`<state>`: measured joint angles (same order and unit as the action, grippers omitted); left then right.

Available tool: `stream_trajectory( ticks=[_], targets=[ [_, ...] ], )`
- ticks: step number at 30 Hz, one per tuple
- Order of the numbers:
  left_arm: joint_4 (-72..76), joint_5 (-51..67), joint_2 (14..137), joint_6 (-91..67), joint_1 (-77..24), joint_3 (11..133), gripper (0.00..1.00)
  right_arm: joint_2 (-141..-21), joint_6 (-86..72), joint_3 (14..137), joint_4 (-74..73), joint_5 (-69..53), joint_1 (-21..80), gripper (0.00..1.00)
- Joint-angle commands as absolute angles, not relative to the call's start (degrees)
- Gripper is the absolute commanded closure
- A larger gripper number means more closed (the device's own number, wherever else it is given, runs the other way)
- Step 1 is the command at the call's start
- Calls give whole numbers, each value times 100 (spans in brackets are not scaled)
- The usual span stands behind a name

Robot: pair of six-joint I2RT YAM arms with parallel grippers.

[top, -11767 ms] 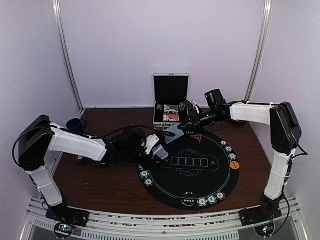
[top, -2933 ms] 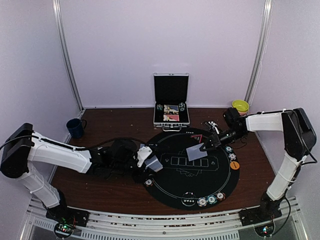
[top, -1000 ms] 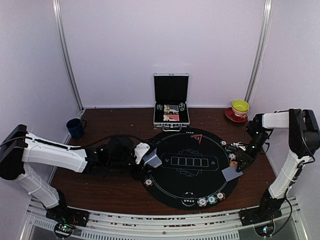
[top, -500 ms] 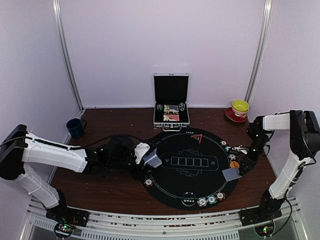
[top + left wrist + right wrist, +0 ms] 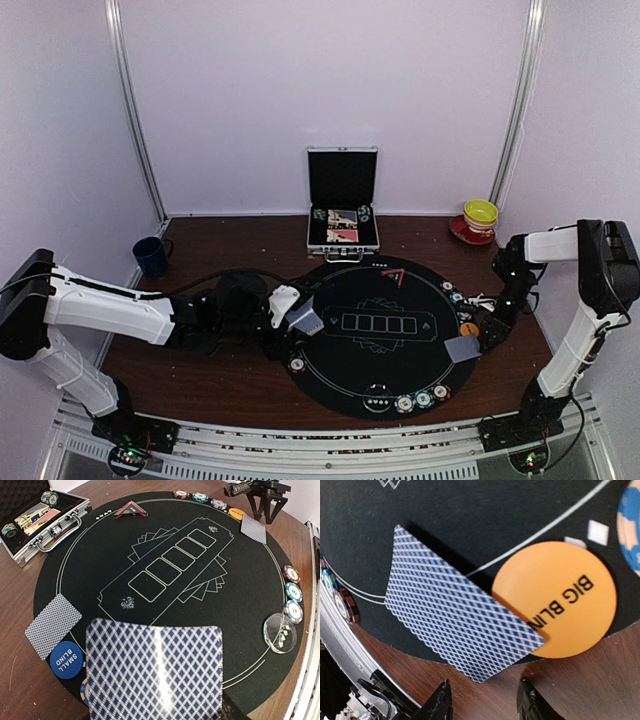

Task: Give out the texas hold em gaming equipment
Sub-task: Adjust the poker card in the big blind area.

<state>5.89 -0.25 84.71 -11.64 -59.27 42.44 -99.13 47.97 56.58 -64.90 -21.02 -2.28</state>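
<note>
Cards with blue criss-cross backs sit in a pack (image 5: pixel 155 672), pinched tight by the left gripper (image 5: pixel 303 322) over the left edge of the round black mat (image 5: pixel 340 372). One flat card (image 5: pixel 460 625) lies on the mat's right edge, its corner over a smooth orange button (image 5: pixel 565 605). The right gripper (image 5: pixel 485 702) hangs above the brown wood table (image 5: pixel 580 690) just off that edge, jaws apart, holding nothing.

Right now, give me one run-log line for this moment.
left gripper: shut on deck | right gripper: open, off card | card: face down, overlapping BIG BLIND button
</note>
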Motion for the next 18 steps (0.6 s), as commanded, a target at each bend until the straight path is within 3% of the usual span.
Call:
stream_trajectory(
  ticks=[1, 18],
  targets=[
    [773, -88, 8458, -1151, -5959, 4333, 47, -9965, 5272, 5483, -6806, -2229, -183, 55],
    [758, -106, 8437, -1144, -5961, 4324, 47, -9880, 5446, 5335, -6872, -2364, 244, 58]
  ],
)
